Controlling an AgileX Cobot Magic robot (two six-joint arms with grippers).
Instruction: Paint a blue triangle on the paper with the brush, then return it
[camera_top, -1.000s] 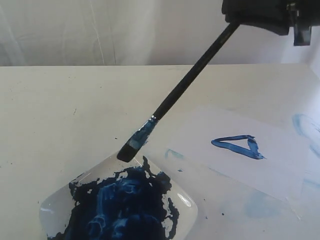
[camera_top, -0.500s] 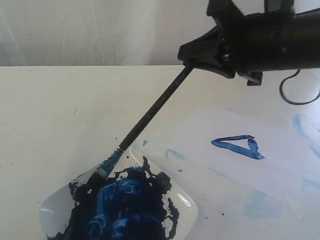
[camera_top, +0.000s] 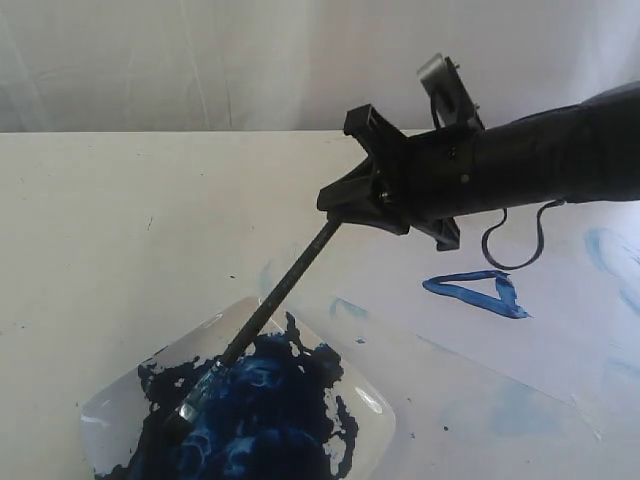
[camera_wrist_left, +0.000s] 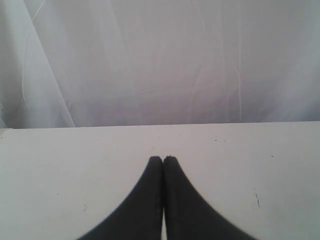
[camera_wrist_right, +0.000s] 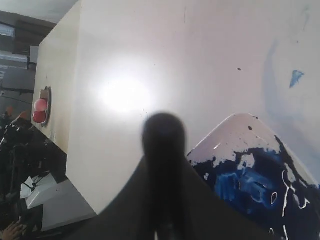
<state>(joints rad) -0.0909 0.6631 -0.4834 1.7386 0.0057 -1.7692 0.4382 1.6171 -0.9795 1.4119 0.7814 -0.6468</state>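
Beside the finished triangle (camera_top: 475, 292), the brush (camera_top: 280, 295) has dropped into the paint dish (camera_top: 103, 412); the right claw (camera_top: 340, 208) grips it tight, nearly home.

Left of the dish (camera_top: 103, 408) I have open table (camera_top: 110, 220); above it, my right gripper (camera_top: 335, 207) and slanting brush (camera_top: 285, 290) block passage.

Bristles of the brush (camera_top: 265, 308) are lost in dark blue paint (camera_top: 260, 400). The dish (camera_top: 100, 412) is cropped by the lower edge.
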